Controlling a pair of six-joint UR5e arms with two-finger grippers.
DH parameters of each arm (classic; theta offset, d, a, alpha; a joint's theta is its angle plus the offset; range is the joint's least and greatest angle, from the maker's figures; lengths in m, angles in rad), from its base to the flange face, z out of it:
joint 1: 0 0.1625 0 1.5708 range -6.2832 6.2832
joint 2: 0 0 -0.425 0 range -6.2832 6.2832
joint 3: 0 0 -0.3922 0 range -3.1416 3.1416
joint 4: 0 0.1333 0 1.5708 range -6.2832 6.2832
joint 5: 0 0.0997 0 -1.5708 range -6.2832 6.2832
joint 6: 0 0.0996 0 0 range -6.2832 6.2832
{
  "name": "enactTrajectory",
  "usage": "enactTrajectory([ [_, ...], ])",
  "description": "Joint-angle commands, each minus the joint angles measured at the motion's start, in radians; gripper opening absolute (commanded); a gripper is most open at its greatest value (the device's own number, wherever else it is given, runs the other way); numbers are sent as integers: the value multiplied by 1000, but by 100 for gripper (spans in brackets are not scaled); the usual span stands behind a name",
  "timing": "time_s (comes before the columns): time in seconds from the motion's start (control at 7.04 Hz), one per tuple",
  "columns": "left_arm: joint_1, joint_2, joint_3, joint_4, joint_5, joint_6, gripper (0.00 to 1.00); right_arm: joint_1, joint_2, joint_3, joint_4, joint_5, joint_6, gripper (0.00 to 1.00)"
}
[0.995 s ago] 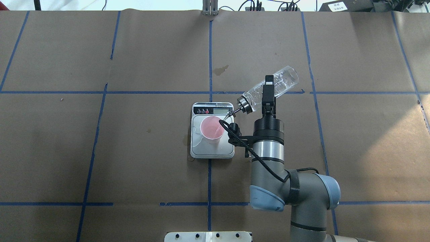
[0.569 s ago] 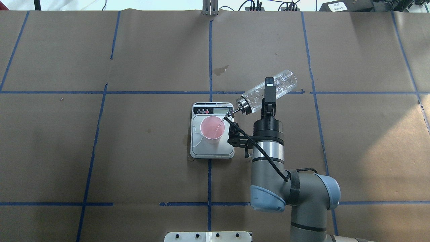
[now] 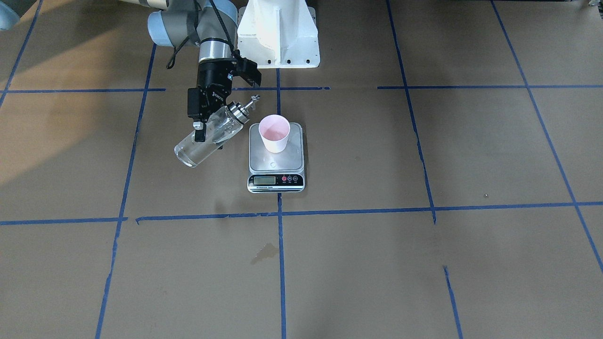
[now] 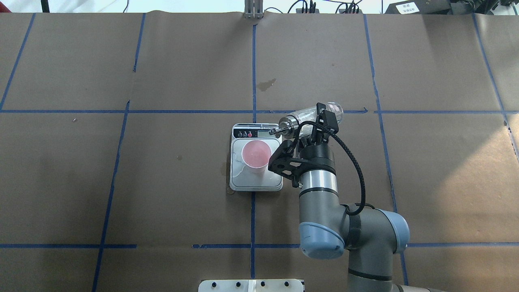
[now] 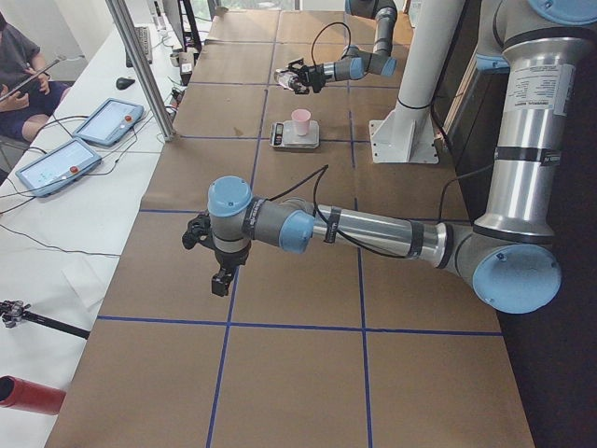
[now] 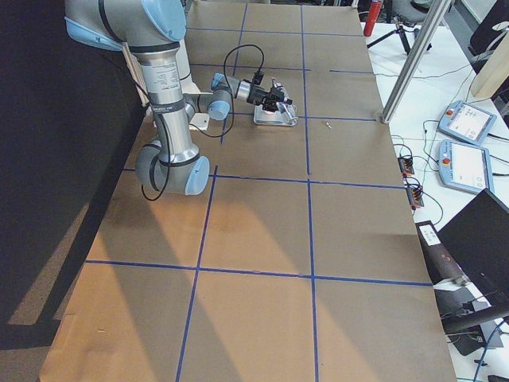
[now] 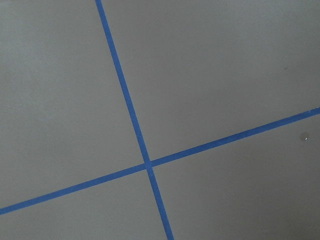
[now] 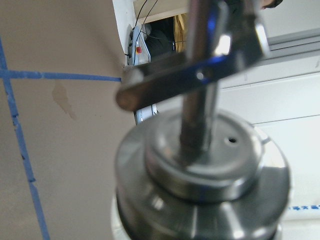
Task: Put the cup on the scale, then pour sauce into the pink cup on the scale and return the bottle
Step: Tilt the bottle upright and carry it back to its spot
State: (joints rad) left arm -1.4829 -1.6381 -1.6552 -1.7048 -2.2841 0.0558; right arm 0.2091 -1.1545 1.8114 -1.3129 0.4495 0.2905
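Bottle (image 4: 308,114): small clear glass cylinder with a shiny metal collar and pour spout. It's up in the air just beside the scale, on the right arm's side, lying close to horizontal.
Right gripper (image 4: 318,119): pinching the glass body around its middle, one finger on each side. Looks like a solid hold.
Left gripper (image 5: 221,280): parked well away over bare brown paper (image 4: 182,73). Only the side camera catches it, so I can't tell whether it's spread or closed.
Cup (image 4: 256,155): small pale pink tapered one, upright and roughly centred on the platform, with nothing touching it.
Scale (image 3: 275,165): flat rectangular kitchen type with a steel top and a black display strip. There are a few wet-looking marks on the steel next to the cup.
Sauce: clear watery stuff. No stream is coming off the spout (image 4: 273,130), and the spout isn't over the cup's mouth. I can't make out the level in the cup.
Stage (my read): the pour looks done and the bottle needs returning.
How I'd do it: roll the wrist until the spout points straight up before travelling, so stray drips stay in the bottle. Lift clear so the camera bracket (image 4: 286,162) and cable (image 4: 357,170) don't nudge the cup. Set the bottle flat on its base, well apart from the scale, and only then let go.
Risk: it's smooth glass and maybe wet, so it could twist in the pinch.
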Motion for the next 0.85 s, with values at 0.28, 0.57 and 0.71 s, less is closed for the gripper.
enactTrajectory([
  [0.28, 0, -11, 9, -1, 2, -2, 100, 36, -19, 141, 11, 244, 588, 0],
  [0.57, 0, -19, 8, 2, 2, -2, 100, 65, -45, 144, 12, 331, 886, 0],
  [0.71, 0, -19, 2, 2, 2, -2, 100, 84, -94, 163, 18, 339, 953, 0],
])
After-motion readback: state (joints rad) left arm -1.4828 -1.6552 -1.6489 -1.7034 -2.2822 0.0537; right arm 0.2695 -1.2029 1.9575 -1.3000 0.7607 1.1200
